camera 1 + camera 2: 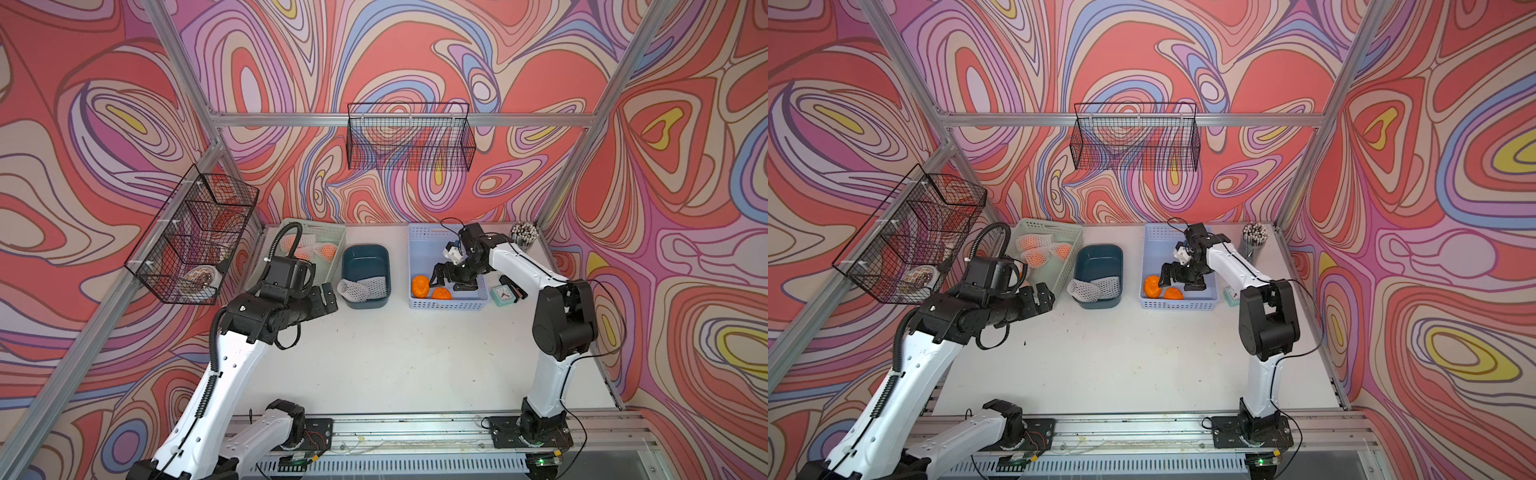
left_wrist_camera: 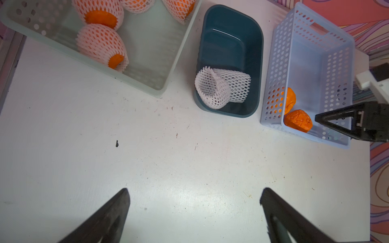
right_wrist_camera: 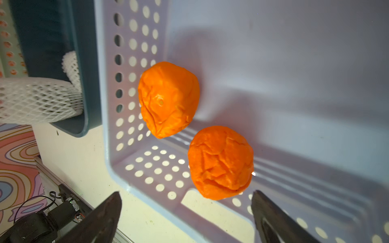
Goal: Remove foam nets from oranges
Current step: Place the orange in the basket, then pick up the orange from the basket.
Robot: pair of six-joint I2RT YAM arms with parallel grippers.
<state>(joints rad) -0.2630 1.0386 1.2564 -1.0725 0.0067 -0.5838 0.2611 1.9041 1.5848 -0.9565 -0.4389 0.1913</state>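
Right wrist view is showing the right gripper [image 3: 187,194] gaping empty near two bare oranges [image 3: 220,162] lying in the blue perforated basket [image 3: 105,94]; the left gripper [image 2: 195,190] is hovering open, holding nothing. Two stripped foam nets [image 2: 221,90] are resting in the teal tub [image 2: 229,42] while several netted oranges [image 2: 101,44] are waiting in the pale green basket [image 2: 174,69], so less than half is looking done. No legible writing is showing.

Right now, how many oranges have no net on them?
2 bare oranges, both in the blue basket: one against its holed side wall, the other near the corner. The right arm hides part of it, so more may exist.
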